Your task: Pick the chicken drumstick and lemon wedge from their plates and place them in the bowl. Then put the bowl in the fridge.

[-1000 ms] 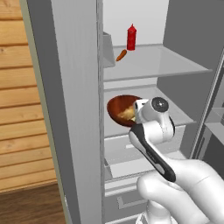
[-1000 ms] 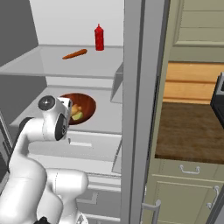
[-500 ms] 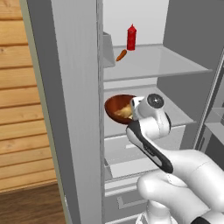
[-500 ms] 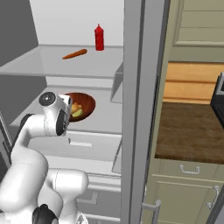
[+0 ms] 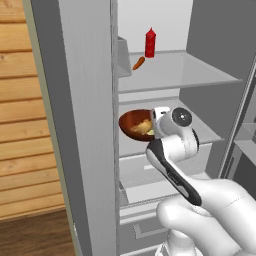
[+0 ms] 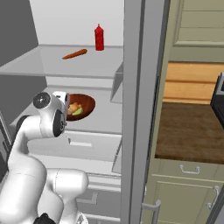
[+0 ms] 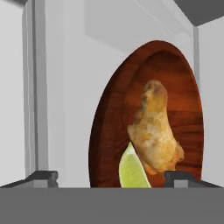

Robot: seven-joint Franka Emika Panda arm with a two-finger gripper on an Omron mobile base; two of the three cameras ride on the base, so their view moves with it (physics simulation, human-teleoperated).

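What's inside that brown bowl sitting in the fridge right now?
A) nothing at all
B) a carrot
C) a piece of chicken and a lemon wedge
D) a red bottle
C: the hand view shows the chicken drumstick and the lemon wedge lying together in the bowl, which sits on a fridge shelf.

No readable text, labels or signs anywhere.

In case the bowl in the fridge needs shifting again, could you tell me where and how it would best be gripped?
Probably by its near rim, coming from the open front of the fridge. The bowl stands upright on the middle shelf with the chicken drumstick and lemon wedge piled in its middle, so one finger inside and one outside the thin wall should clear them. The gripper is open before that rim.
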